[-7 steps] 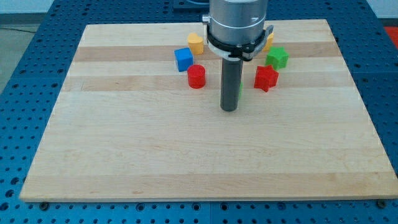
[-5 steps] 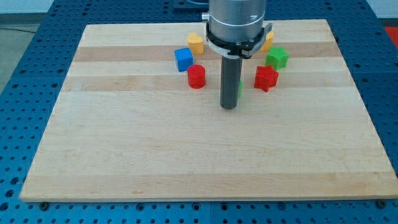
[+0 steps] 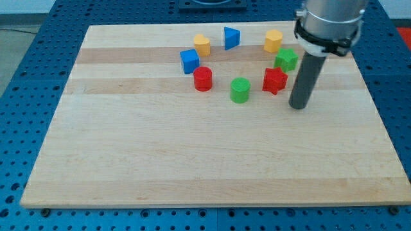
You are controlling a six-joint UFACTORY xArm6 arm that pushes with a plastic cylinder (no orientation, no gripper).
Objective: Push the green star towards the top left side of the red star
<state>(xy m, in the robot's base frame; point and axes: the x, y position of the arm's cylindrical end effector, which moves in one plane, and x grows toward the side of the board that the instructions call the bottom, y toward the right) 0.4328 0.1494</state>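
The green star (image 3: 286,59) sits near the view's top right, just above and right of the red star (image 3: 274,80), close to it. My tip (image 3: 298,106) rests on the board to the lower right of the red star and below the green star, touching neither.
A green cylinder (image 3: 240,90) stands left of the red star. A red cylinder (image 3: 203,78), a blue cube (image 3: 189,61), a yellow block (image 3: 202,44), a blue triangular block (image 3: 231,38) and a yellow hexagonal block (image 3: 273,40) lie around them. The wooden board (image 3: 160,147) sits on a blue pegboard.
My tip has moved to the view's right, from in front of the green cylinder to the red star's lower right. The green cylinder and blue triangular block now show. No block moved.
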